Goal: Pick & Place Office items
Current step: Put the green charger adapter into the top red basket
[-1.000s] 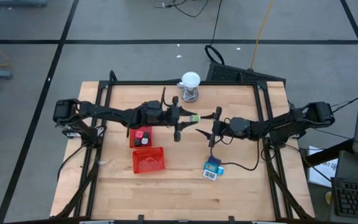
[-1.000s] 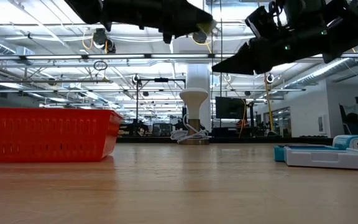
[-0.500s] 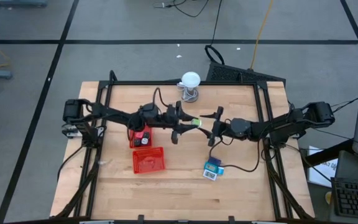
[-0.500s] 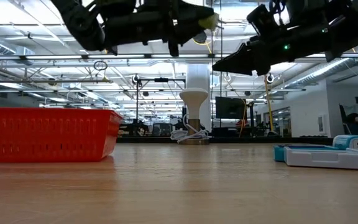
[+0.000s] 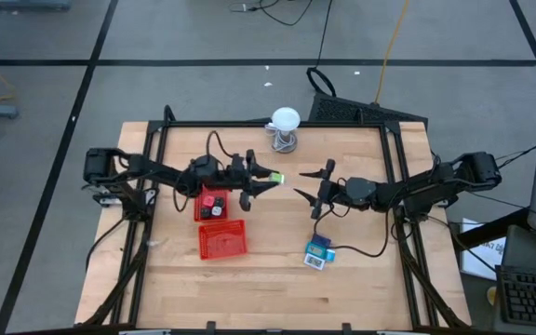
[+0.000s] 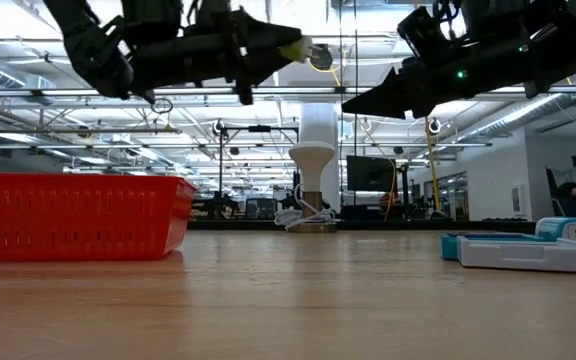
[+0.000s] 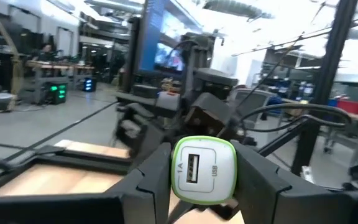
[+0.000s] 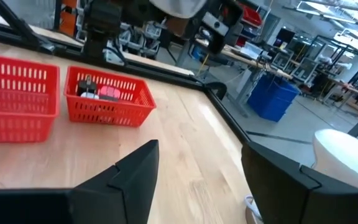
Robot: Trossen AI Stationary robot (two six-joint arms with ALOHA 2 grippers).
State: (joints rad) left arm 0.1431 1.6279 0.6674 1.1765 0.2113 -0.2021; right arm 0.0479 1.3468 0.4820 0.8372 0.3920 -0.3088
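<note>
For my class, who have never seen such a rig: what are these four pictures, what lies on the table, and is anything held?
Two robot arms work at a wooden table. One camera looks down, one sits at table height, and one rides on each wrist. The left gripper holds a white USB charger with a green rim in the air. The right gripper is open and empty. On the table are two red mesh trays, one with small items, a teal packet and a white lamp with its cord around the base.
</note>
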